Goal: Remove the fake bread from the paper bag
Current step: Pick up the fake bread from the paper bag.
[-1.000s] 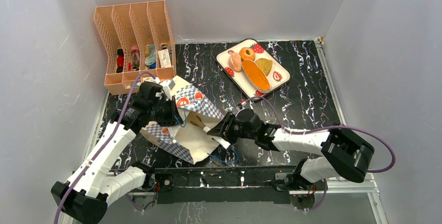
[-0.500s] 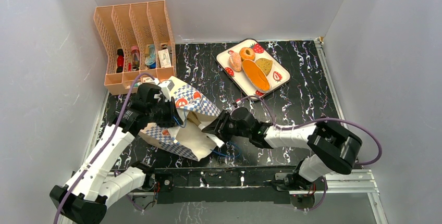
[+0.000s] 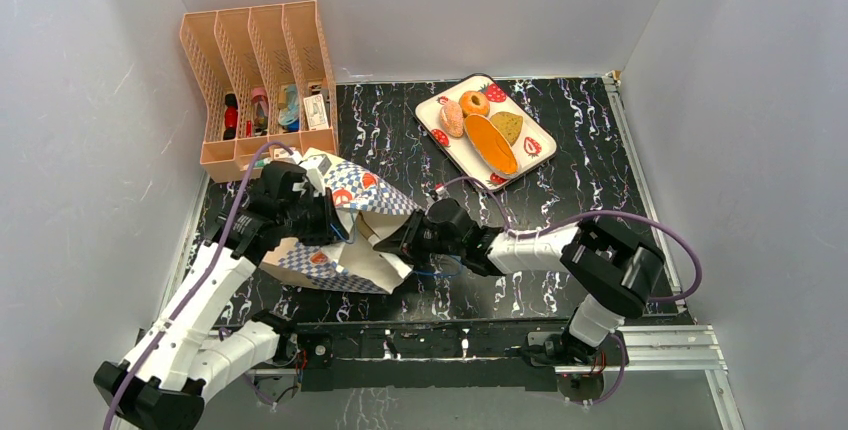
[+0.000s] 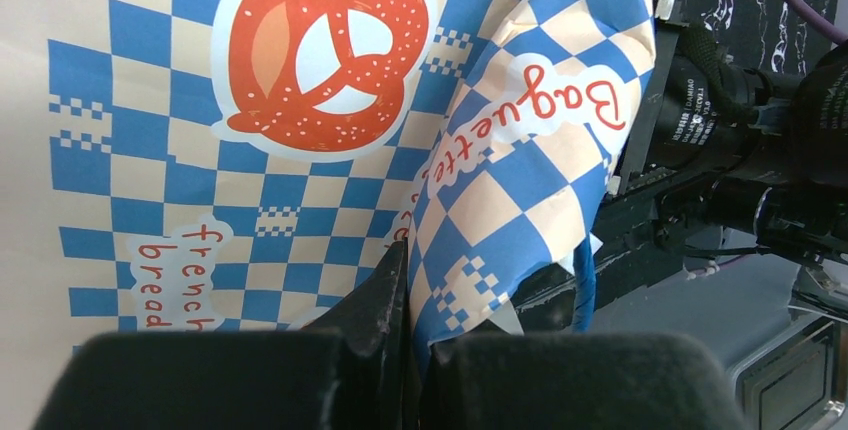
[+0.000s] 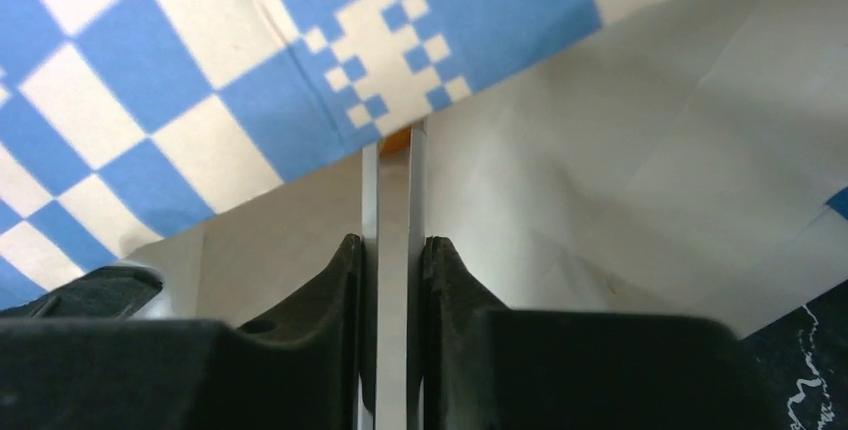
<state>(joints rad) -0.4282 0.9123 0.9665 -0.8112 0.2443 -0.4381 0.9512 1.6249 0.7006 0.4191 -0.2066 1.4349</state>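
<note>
The paper bag [image 3: 340,255] lies on its side at the near left, its mouth facing right. My left gripper [image 3: 330,218] is shut on the bag's chequered upper edge [image 4: 500,200], its jaws [image 4: 410,250] pinching the paper. My right gripper [image 3: 392,240] reaches into the bag's mouth. Its jaws [image 5: 393,240] are shut on a pair of thin pale tongs with an orange bit at their far end. Fake bread lies on the strawberry tray [image 3: 428,122]: a donut [image 3: 474,103], a roll [image 3: 452,118], a loaf [image 3: 490,143] and a toast slice [image 3: 507,126].
A peach file rack [image 3: 260,80] with small items stands at the back left, just behind the bag. White walls close in the black marbled table [image 3: 580,180] on three sides. The right arm's cable [image 3: 560,222] loops over the table.
My right gripper has pushed leftward deeper into the bag's mouth and closed its jaws. The bag has folded and shifted a little to the left. The left gripper kept its hold.
</note>
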